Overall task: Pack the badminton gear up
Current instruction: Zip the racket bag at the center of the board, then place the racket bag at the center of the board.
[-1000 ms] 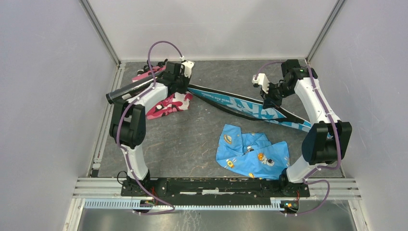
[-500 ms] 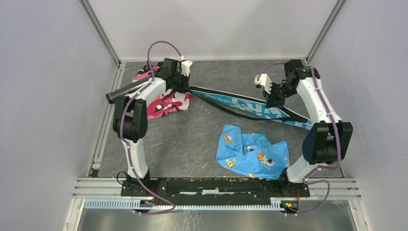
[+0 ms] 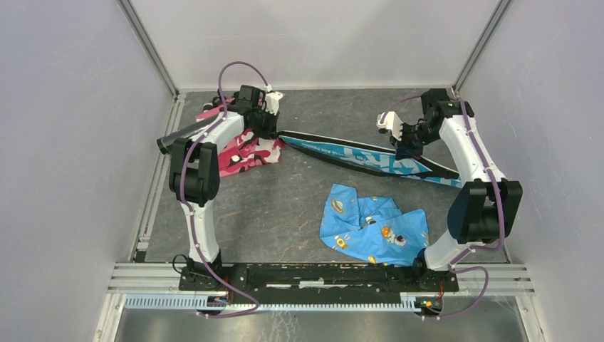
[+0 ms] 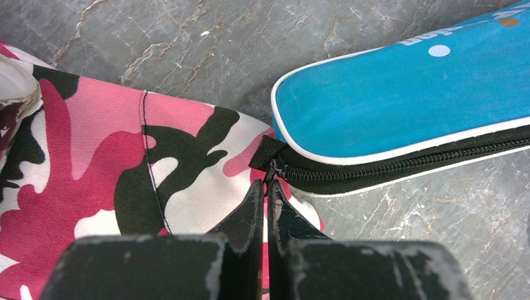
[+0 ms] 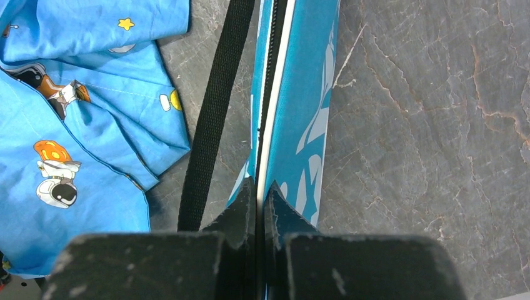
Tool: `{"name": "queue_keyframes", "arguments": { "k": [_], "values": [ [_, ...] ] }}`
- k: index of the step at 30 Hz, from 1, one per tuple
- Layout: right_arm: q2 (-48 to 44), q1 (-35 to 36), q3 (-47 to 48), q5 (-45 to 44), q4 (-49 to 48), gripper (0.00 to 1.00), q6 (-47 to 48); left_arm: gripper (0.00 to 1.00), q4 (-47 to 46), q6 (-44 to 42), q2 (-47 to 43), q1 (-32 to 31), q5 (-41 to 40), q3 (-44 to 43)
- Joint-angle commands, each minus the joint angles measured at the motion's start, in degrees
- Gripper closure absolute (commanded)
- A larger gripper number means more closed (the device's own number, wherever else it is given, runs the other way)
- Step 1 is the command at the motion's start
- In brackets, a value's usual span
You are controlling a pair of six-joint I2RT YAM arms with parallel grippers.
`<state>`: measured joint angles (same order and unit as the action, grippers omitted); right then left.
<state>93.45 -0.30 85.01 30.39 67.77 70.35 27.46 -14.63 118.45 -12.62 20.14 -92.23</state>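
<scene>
I see the blue SPORT cover (image 3: 360, 153) lying across the far half of the table (image 3: 285, 206), long axis left to right, narrow end pointing at the pink camouflage bag (image 4: 94, 156), left gripper (image 4: 265, 187) pinching its zipper pull (image 4: 273, 170), right gripper (image 5: 257, 187) clamped on its piped edge.

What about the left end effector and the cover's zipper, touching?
Touching. Left wrist view: the left end effector pinches the zipper pull at the blue cover's end.
</scene>
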Motion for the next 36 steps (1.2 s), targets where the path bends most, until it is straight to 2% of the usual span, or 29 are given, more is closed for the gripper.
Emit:
{"name": "queue_keyframes", "arguments": {
  "k": [1, 3, 8, 14, 18, 22, 27, 31, 33, 36],
  "values": [
    [-0.7, -2.4, 1.2, -2.7, 4.1, 1.00, 3.4, 0.98, 1.0, -5.3, 0.6, 4.4, -7.5, -1.4],
    [0.1, -2.4, 2.2, -2.3, 3.9, 1.00, 1.8, 0.94, 1.3, -5.4, -0.3, 4.5, -7.6, -1.3],
    [-0.5, -2.4, 1.3, -2.9, 0.8, 1.00, -1.4, 0.61, 1.6, -6.1, -5.5, 4.8, -7.4, -0.5],
    [-1.7, -2.4, -3.7, -5.7, -3.8, 1.00, -1.5, 0.33, 2.2, -4.5, -13.0, 5.1, -8.2, 1.0],
    [-1.0, -1.8, -7.3, -5.9, -7.4, 0.98, -2.0, 0.16, 1.9, -1.8, -19.0, 5.1, -3.8, 3.7],
    [0.1, 0.0, -11.5, -6.2, -13.7, 0.96, -4.5, 0.08, 0.7, 1.4, -23.8, 5.1, -0.5, 6.4],
    [2.4, 4.3, -13.1, -5.3, -19.4, 0.92, -8.7, 0.03, -3.4, 6.2, -31.6, 5.1, -2.1, 12.8],
    [2.4, 5.0, -13.7, -5.4, -21.4, 0.77, -11.4, 0.00, -7.3, 7.3, -38.3, 5.1, -5.9, 18.2],
    [0.8, 5.0, -14.5, -5.6, -22.7, 0.50, -13.4, 0.00, -8.7, 7.3, -41.0, 5.1, -8.3, 20.2],
    [-2.2, 5.0, -14.4, -5.5, -23.5, 0.25, -16.5, 0.00, -9.2, 6.9, -44.3, 5.1, -11.0, 22.0]
  ]
}}
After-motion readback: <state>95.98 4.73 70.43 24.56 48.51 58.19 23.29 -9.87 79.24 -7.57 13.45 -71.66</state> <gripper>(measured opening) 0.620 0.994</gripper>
